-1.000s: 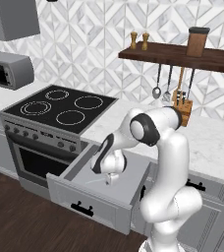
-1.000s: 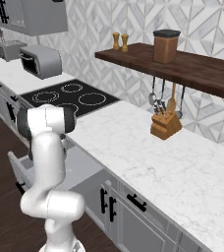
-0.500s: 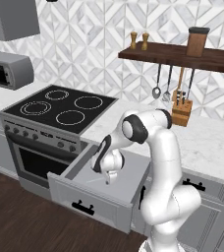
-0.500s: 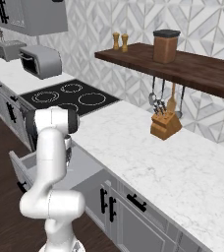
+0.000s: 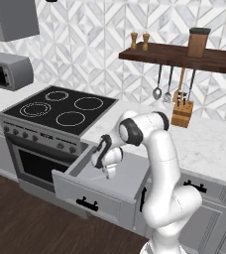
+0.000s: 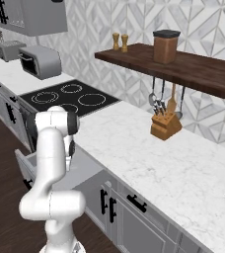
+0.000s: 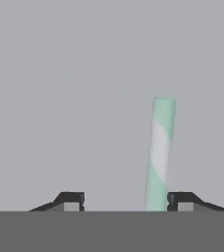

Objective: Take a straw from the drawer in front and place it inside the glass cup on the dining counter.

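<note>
So the gripper [image 7: 124, 201] points down into the open drawer [image 5: 101, 196], jaws partly apart with the straw [image 7: 160, 153] in the gap between the fingertips [image 7: 70, 201], hard up against one tip and well clear of the other; no squeeze on it yet that I can see. Straw is pale green-and-white, lying on the grey drawer floor and running away from the tips, so a straight close should catch its near end. Off-centre though, so I'd expect it to get shoved across as the jaws close. Beyond the hand: stove [image 5: 60, 111] to the gripper's left, marble worktop [image 6: 183, 168] behind, knife block [image 6: 165, 124] further back
</note>
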Tool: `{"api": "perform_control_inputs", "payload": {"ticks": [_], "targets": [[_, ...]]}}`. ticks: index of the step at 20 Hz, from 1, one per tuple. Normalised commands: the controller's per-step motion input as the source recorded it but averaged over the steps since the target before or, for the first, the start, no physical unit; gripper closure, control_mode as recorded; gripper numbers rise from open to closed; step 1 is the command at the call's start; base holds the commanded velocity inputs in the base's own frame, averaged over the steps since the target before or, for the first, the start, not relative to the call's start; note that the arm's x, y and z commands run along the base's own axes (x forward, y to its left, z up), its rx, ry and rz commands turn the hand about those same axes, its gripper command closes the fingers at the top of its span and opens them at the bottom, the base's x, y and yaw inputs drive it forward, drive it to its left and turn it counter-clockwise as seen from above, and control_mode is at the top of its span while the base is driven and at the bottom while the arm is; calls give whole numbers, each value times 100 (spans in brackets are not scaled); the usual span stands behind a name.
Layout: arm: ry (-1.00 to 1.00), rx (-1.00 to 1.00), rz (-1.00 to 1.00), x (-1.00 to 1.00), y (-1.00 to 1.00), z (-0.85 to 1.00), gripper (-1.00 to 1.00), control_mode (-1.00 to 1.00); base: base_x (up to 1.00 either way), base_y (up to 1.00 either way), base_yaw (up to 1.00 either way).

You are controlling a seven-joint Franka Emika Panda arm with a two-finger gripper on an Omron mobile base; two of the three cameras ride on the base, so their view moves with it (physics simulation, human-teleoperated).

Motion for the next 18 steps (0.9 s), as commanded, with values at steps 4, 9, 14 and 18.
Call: {"api": "perform_control_inputs", "payload": {"ticks": [4, 9, 14, 18], "targets": [[1, 0, -11, -34, -6, -100, 100, -100, 0, 0, 0], [0, 0, -12, -48, -11, -100, 100, -100, 0, 0, 0], [-2, 0, -13, -86, -21, -100, 100, -100, 0, 0, 0], [-10, 4, -14, -100, -29, -100, 100, -100, 0, 0, 0]]}}
